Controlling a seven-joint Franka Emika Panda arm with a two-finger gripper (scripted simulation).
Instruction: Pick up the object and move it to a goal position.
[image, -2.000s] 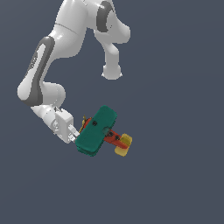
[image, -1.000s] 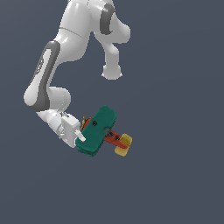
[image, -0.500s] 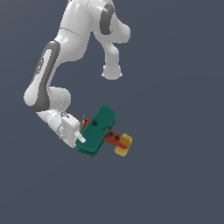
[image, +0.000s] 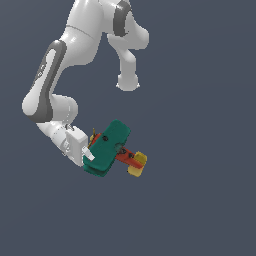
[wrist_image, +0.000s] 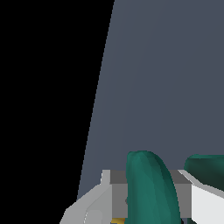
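The object (image: 111, 143), a small toy biplane, has two teal-green wings, a red-orange fuselage and a yellow tail (image: 137, 165) that points to the exterior view's right. My gripper (image: 91, 151) is at its nose end, shut on the object. In the wrist view one teal wing (wrist_image: 151, 188) stands between the two grey finger pads (wrist_image: 118, 192), touching both. The second wing (wrist_image: 205, 168) shows just outside the other finger. A speck of yellow shows under the wing. The plane's wheels are hidden.
The white arm (image: 55, 75) bends down from the upper middle to the plane. Around it is only a plain dark grey-blue background. Part of the wrist view is black.
Since two seconds ago the wrist has sunk slightly and closed in on the plane's nose. Over the last second the arm, gripper and plane have shifted slightly to the left in the exterior view.
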